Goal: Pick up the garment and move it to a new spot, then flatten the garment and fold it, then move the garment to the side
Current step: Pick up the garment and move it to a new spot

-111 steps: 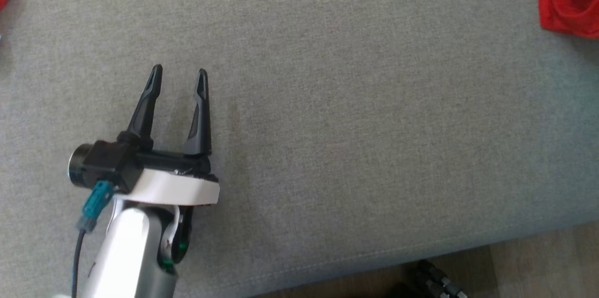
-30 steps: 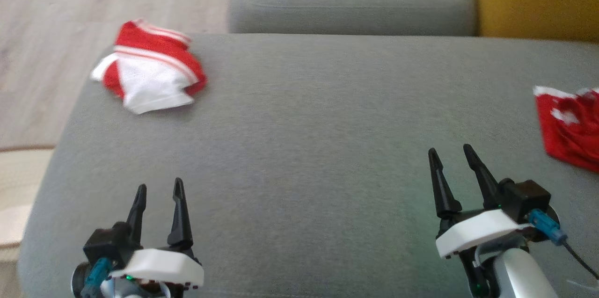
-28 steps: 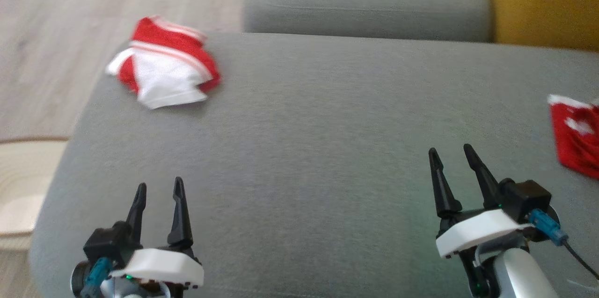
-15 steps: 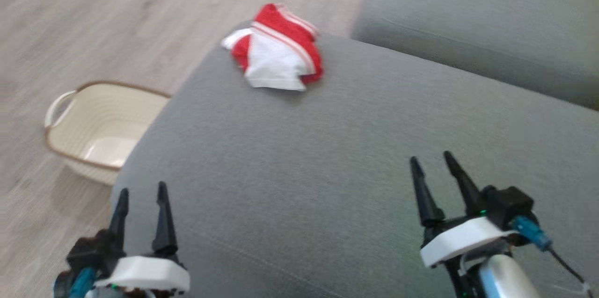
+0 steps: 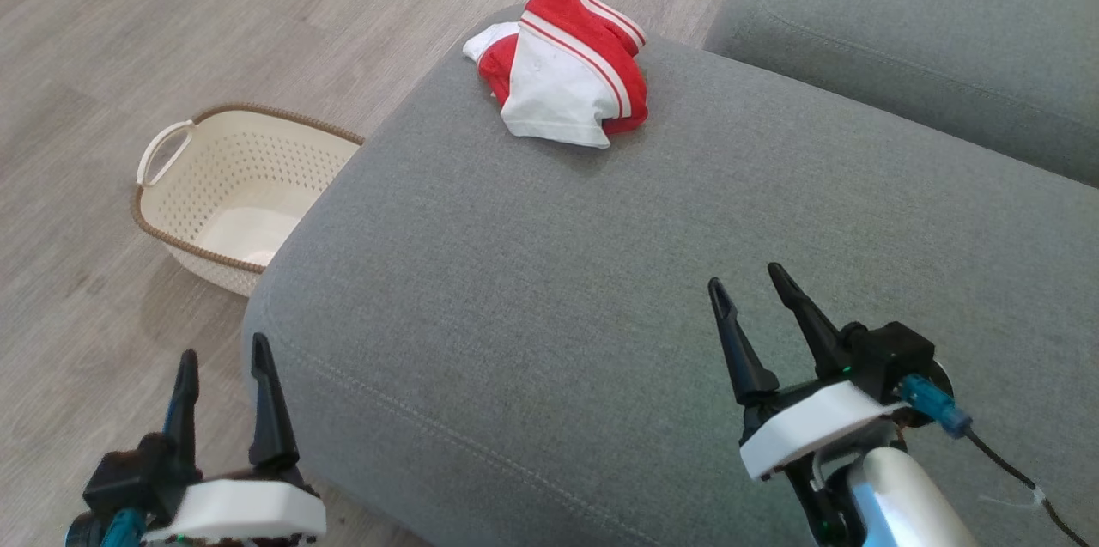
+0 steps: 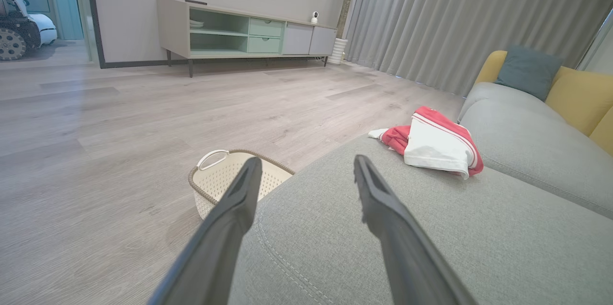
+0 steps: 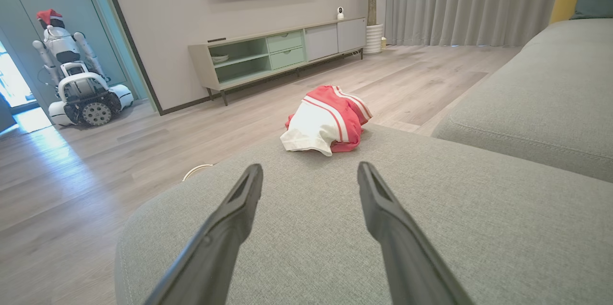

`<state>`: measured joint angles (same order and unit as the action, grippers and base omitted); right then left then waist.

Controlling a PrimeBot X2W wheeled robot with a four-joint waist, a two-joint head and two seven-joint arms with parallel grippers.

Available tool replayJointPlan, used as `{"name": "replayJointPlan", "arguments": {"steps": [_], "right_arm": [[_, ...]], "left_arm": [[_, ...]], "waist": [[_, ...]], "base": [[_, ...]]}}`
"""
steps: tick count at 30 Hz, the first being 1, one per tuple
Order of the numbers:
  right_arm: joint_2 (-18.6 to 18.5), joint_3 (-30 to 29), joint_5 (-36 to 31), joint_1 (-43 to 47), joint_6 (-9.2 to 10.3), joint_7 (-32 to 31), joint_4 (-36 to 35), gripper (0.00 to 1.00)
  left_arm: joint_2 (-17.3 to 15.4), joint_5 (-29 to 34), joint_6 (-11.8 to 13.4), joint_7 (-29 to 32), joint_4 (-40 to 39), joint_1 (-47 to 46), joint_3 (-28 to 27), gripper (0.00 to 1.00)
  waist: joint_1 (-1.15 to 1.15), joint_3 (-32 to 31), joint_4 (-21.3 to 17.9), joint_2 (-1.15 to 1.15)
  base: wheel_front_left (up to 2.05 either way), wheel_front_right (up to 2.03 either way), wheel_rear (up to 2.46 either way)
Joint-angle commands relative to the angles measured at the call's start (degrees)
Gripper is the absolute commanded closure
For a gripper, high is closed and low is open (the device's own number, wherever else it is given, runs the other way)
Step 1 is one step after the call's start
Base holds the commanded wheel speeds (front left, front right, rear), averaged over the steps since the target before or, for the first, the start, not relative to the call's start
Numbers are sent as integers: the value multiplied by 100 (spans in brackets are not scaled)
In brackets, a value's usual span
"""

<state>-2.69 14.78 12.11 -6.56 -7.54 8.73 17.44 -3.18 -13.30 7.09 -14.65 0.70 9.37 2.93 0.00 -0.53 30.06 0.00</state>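
Observation:
A crumpled red and white garment (image 5: 568,66) lies at the far left corner of the grey sofa seat (image 5: 601,289); it also appears as the garment (image 6: 433,141) in the left wrist view and the garment (image 7: 326,120) in the right wrist view. My left gripper (image 5: 221,358) hangs open over the floor just off the seat's near left corner, with nothing between its fingers. My right gripper (image 5: 745,282) stands open and empty above the seat's near right part. Both are well short of the garment.
A cream perforated basket (image 5: 232,191) with a brown rim sits on the wood floor left of the sofa. The sofa back cushion (image 5: 927,23) rises at the far right. A TV cabinet (image 7: 282,51) and another wheeled robot (image 7: 76,84) stand across the room.
The head view has swung left and tilted, bringing the basket and floor in; the red cloth at the right edge has left the picture. Both grippers are now open and empty.

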Motion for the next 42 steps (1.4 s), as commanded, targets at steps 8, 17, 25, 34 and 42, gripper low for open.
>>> {"name": "replayJointPlan", "arguments": {"steps": [8,17,25,34,42], "right_arm": [[-19,-191,-81,-190,5,94,-213,0],[-19,-536,-703,-425,5,-293,-944,0],[-19,-609,-1183,-806,5,-609,-1651,0],[-19,-622,-1337,-989,5,-668,-2134,0],[-19,-606,-1332,-1059,5,-589,-2303,0]], "left_arm": [[-249,87,-215,-19,83,-558,-89,0],[-1213,287,-704,442,529,-2809,-170,0],[-1585,-342,-1212,1401,1748,-5018,-275,0],[-1801,-774,-1324,2232,3393,-6627,-312,0],[-2067,-755,-1340,2416,4404,-7329,-199,0]], "waist": [[0,121,-25,0],[0,1205,-889,0],[0,2409,-1784,0],[0,3431,-2342,0],[0,3916,-2577,0]], "base": [[0,0,0],[0,0,0],[0,0,0],[0,0,0],[0,0,0]]}}
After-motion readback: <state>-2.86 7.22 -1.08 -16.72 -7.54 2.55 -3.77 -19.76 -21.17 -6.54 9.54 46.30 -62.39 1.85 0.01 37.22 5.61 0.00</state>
